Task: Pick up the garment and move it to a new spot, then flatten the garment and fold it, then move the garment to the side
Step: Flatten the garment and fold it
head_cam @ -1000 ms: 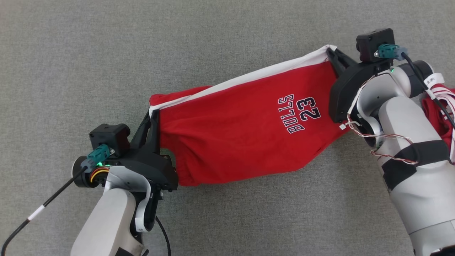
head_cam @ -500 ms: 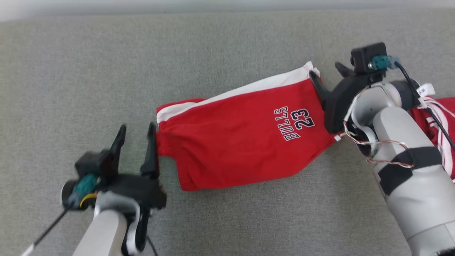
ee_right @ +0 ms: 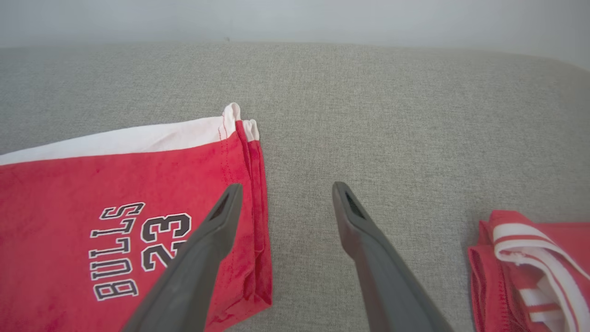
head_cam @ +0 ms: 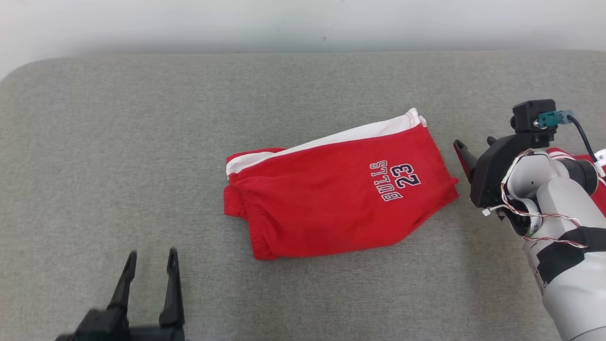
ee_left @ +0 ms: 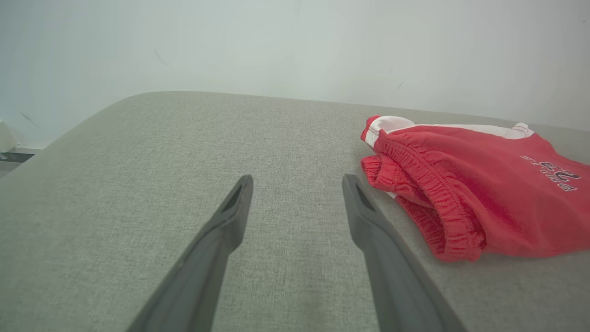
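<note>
We see a grey upholstered cushion (head_cam: 142, 142) with a coarse weave and a rounded far-left corner. Behind the cushion's far edge rises a plain pale wall (head_cam: 303, 23), marked by a few faint scuffs. On the cushion, near its right side, lies a crumpled red cloth with white stripes (ee_right: 516, 281), bunched up and resting directly on the weave.

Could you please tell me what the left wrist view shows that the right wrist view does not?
Left wrist: the open left gripper and the shorts' gathered waistband. Right wrist: the open right gripper, the shorts' hem and a second red garment. Both: the shorts' print and the grey cushion.
</note>
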Available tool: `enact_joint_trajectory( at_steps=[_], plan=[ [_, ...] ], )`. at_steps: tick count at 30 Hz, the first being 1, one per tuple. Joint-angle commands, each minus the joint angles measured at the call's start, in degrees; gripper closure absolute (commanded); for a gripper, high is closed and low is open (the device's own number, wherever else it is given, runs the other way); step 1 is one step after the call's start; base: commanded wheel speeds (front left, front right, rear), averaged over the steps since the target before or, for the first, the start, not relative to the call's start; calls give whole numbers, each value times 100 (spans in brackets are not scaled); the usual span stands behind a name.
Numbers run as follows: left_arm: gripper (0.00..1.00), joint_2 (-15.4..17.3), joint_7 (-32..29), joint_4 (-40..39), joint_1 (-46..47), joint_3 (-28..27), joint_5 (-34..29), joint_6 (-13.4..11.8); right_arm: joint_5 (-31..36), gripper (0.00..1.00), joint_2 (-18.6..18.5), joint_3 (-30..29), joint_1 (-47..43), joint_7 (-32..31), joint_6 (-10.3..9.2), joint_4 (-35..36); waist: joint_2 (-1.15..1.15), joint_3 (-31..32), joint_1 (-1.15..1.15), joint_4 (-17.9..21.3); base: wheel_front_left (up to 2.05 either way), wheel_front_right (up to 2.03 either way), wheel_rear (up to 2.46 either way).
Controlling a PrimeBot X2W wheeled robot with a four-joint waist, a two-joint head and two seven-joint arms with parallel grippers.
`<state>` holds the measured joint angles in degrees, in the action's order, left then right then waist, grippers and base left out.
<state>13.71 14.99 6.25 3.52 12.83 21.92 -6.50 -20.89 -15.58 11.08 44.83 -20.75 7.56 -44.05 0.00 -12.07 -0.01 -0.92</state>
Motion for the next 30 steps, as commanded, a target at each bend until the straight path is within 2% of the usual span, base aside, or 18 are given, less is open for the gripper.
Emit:
enact_joint_trajectory(
  at_steps=[1, 6, 13, 20, 28, 29, 30],
  plan=[
    [0, -37, 16, -56, -191, -63, -66, 43, 1, 0, 23, -64, -60, -36, -17, -42, 0, -26, 1, -81, 0, 0, 0],
    [0, -137, 18, -295, -624, -286, -415, 216, -11, 0, 102, -307, 23, -162, -17, -203, 0, -137, 1, -223, 0, 0, 0],
    [0, -318, 20, -234, -996, -403, -627, 599, 230, 0, 147, -566, 160, -309, -17, -509, 0, -298, 1, -406, 0, 0, 0],
    [0, -422, 20, -203, -1094, -590, -759, 739, 270, 0, 339, -809, 141, -601, -16, -897, 0, -380, 1, -509, 0, 0, 0],
    [0, -555, 20, -146, -1112, -679, -826, 902, 258, 0, 576, -681, -23, -956, 5, -1158, 0, -415, 1, -520, 0, 0, 0],
    [0, -575, 21, -137, -1113, -677, -839, 908, 267, 13, 565, -666, -47, -974, 5, -1175, 0, -416, 1, -522, 0, 0, 0],
    [0, -599, 21, -129, -1125, -665, -853, 922, 301, 65, 534, -663, -62, -939, 5, -1176, 0, -416, 1, -524, 0, 0, 0]
  ],
)
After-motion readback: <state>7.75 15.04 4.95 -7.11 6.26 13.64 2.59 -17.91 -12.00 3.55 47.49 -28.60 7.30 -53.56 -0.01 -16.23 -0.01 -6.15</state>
